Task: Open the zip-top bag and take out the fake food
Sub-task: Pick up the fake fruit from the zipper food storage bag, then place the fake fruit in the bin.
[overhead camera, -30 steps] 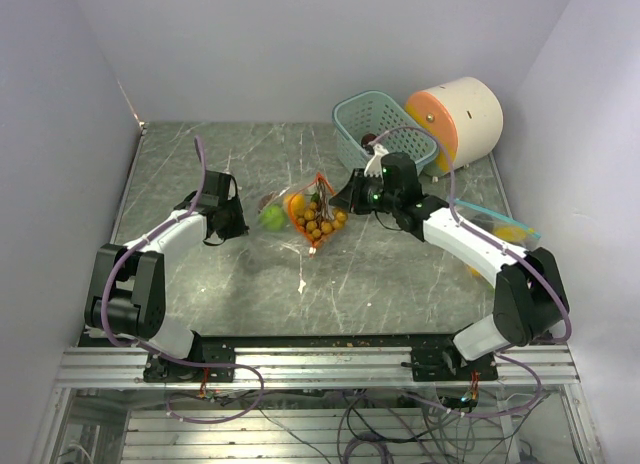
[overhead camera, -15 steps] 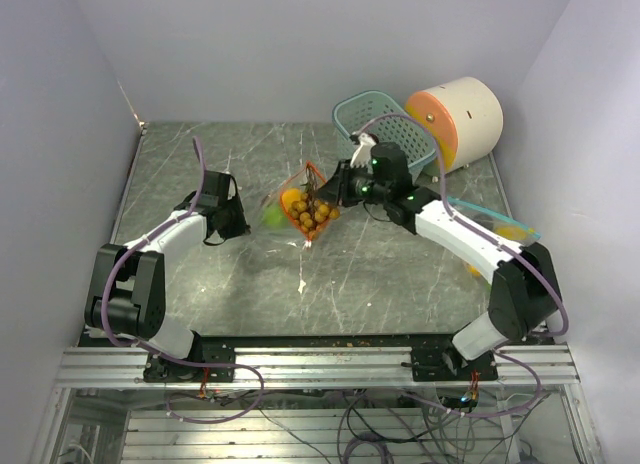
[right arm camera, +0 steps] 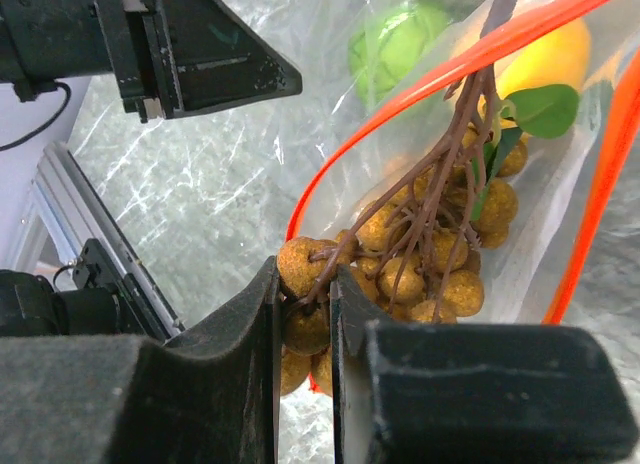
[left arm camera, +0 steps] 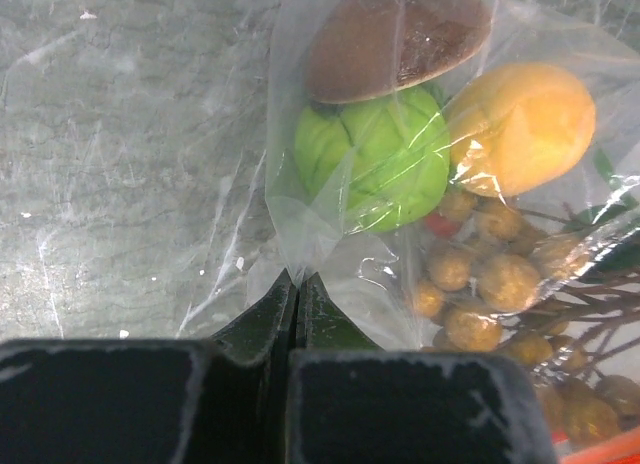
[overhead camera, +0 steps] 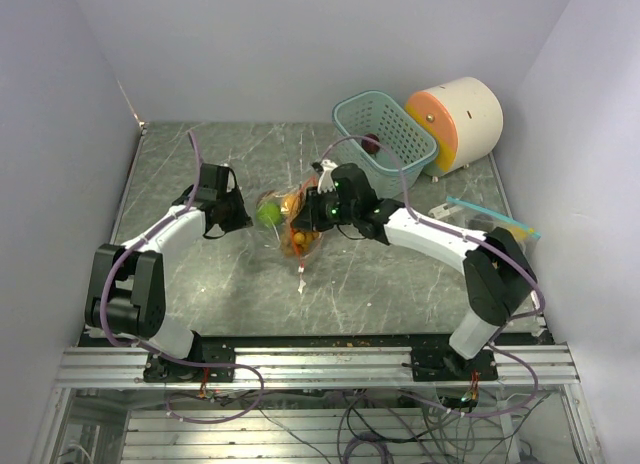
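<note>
1. The left claw (left arm camera: 296,284) is closed, pinching the clear plastic of the zip-top bag (left arm camera: 320,254) just below the green fruit (left arm camera: 375,164).
2. The right claw (right arm camera: 305,284) clamps the brown berry cluster (right arm camera: 430,254) at the bag's orange-zipped mouth.
3. The bag is mid-table (overhead camera: 400,274), between the two claws. A teal basket (overhead camera: 385,134) stands at the back, with pale walls around.

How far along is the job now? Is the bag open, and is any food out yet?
Done: the zip-top bag looks open; its orange zip strips stand apart.
In hand: the left gripper pinches the bag's clear plastic, and the right gripper is shut on the brown berry cluster at the mouth.
Left: the cluster, the green fruit, the orange fruit and a brown piece are not out yet.
</note>
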Controlling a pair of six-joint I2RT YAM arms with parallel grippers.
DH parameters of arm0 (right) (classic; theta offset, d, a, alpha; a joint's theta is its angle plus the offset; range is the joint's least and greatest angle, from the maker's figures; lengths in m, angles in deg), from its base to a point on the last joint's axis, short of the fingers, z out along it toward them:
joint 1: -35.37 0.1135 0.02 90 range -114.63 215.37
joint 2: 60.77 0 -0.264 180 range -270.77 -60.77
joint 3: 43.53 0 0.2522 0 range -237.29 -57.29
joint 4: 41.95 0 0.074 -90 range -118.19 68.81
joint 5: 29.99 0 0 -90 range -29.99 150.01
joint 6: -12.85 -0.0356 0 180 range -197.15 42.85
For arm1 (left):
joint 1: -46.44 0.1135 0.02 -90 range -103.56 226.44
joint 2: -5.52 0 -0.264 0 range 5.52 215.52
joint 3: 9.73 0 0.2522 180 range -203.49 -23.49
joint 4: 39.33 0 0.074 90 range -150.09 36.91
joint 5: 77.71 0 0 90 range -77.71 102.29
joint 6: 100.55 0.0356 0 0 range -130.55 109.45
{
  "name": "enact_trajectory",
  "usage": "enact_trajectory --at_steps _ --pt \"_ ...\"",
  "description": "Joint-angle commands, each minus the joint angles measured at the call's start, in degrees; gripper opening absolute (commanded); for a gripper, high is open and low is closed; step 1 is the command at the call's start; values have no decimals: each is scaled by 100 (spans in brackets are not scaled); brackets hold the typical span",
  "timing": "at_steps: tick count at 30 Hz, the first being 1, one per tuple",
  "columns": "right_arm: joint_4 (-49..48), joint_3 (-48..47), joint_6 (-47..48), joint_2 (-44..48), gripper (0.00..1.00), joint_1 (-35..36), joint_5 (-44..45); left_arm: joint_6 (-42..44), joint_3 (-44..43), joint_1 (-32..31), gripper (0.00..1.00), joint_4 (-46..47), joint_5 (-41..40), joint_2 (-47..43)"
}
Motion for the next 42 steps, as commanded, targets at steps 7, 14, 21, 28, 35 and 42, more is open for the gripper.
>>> enact_trajectory --at_steps 7,14,21,28,35,42 --pt "151 263 -199 1473 0 -817 21 -198 -140 50 7 -43 90 196" --pt "335 -12 -166 1997 0 -1726 -198 -182 12 67 7 11 49 307" --pt "56 -195 -305 2083 0 -2045 -172 -136 73 76 7 11 -5 326" --pt "119 -1177 -84 1446 0 -2547 -49 -58 96 76 7 -23 36 276" --pt "392 -1815 104 710 0 -3199 -50 -6 151 76 7 -10 40 177" --pt "783 -2099 328 4 17 -3367 -227 85 53 93 7 -78 -12 226"
